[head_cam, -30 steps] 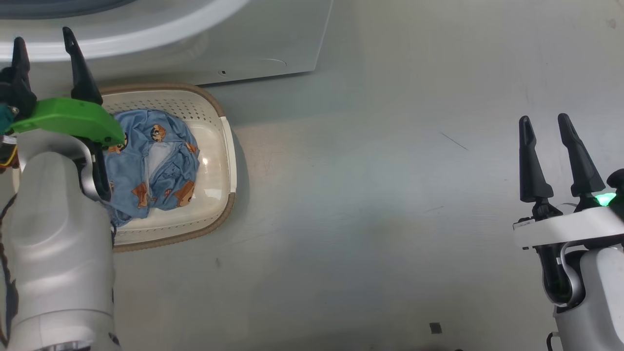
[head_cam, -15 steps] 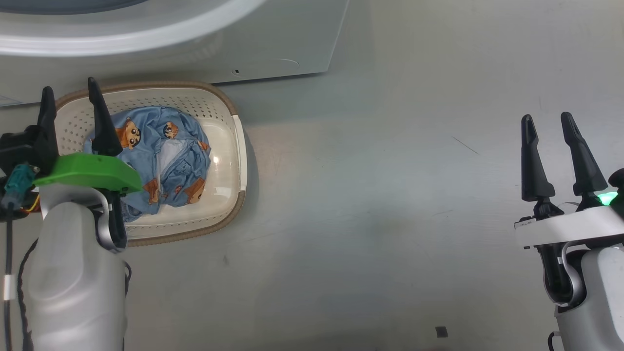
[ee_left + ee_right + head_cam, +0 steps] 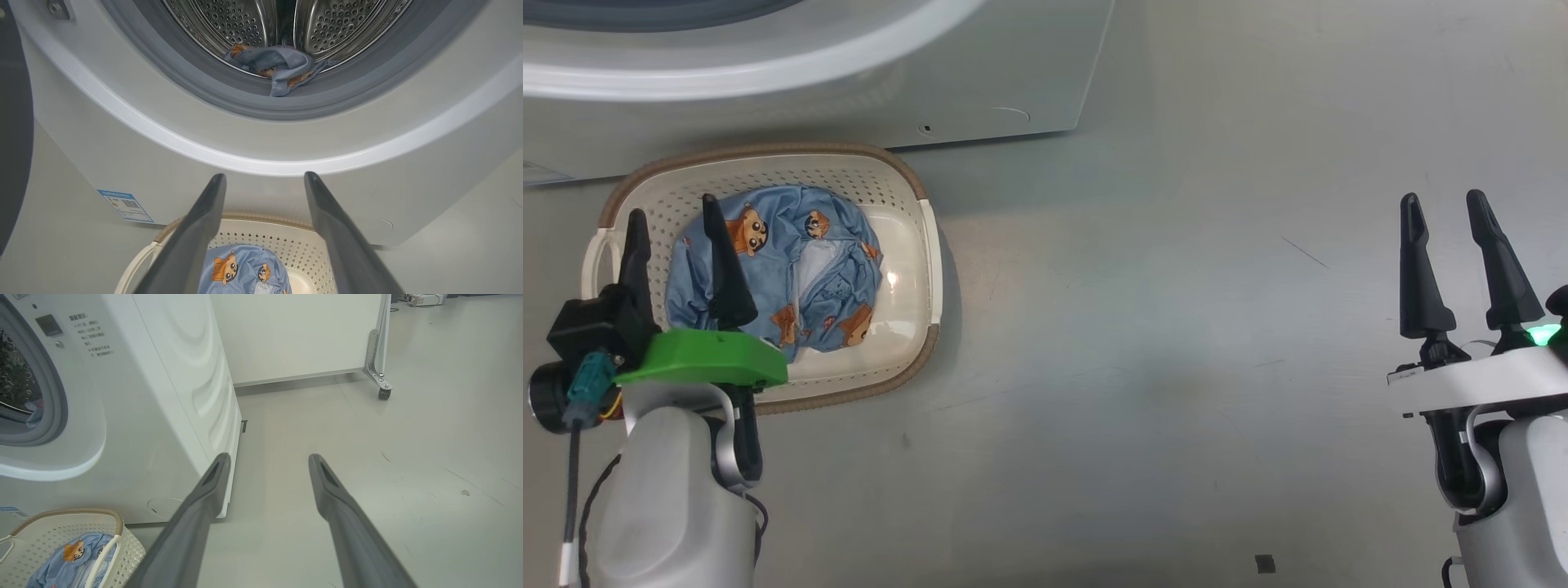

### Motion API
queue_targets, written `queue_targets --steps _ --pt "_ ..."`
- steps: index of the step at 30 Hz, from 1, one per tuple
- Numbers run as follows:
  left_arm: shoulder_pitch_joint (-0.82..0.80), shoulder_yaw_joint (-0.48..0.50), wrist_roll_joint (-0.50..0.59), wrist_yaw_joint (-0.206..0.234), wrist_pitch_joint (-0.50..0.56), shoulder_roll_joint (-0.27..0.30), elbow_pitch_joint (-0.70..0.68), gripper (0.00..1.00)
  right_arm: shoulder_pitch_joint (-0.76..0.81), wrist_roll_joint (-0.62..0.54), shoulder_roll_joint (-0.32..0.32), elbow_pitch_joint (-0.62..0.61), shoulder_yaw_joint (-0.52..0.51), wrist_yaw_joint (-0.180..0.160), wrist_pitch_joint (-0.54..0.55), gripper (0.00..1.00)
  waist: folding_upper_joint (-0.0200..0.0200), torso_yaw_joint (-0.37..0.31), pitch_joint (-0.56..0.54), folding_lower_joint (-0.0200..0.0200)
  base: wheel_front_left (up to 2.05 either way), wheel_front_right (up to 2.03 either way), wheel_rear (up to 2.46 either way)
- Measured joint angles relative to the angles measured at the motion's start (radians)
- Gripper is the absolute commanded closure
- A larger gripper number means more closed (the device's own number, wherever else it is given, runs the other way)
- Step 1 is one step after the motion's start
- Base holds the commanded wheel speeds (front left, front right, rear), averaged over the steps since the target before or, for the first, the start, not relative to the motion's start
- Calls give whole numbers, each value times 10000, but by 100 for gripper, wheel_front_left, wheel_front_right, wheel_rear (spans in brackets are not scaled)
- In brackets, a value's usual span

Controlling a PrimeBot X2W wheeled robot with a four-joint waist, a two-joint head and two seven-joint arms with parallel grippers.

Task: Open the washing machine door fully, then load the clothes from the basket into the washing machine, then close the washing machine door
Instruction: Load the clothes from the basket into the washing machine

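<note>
L claw (image 3: pixel 672 208) is back from washer drum (image 3: pixel 229 20), now over basket (image 3: pixel 915 188): wide open, empty; R claw (image 3: pixel 1441 196) same, idle. One garment (image 3: pixel 282 67) loaded; bear-print clothes (image 3: pixel 800 269) remain, prob. next pick.

Your left tool (image 3: pixel 672 208) pulls back from the washing machine (image 3: pixel 980 73) toward the robot, and its fingertips now sit over the clothes (image 3: pixel 792 261) in the basket (image 3: pixel 768 150). The head camera shifts slightly too, and the basket's left handle comes into sight.

Grey floor (image 3: pixel 1176 327), white wheeled partition (image 3: pixel 302 335)
</note>
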Motion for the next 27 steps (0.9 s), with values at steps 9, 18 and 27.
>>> queue_targets --steps 9,18,27 --pt "618 -387 -17 217 6 15 -876 0 15 -33 0 -10 4 0 0 0 0 26 -9 0 0 0 0" --pt "699 -456 67 399 364 35 -1852 0 12 -40 115 -65 140 0 0 0 0 -87 75 0 0 0 0" --pt "315 -474 345 477 1327 123 -2372 0 -36 -36 293 -90 336 0 0 0 0 -427 357 0 0 0 0"
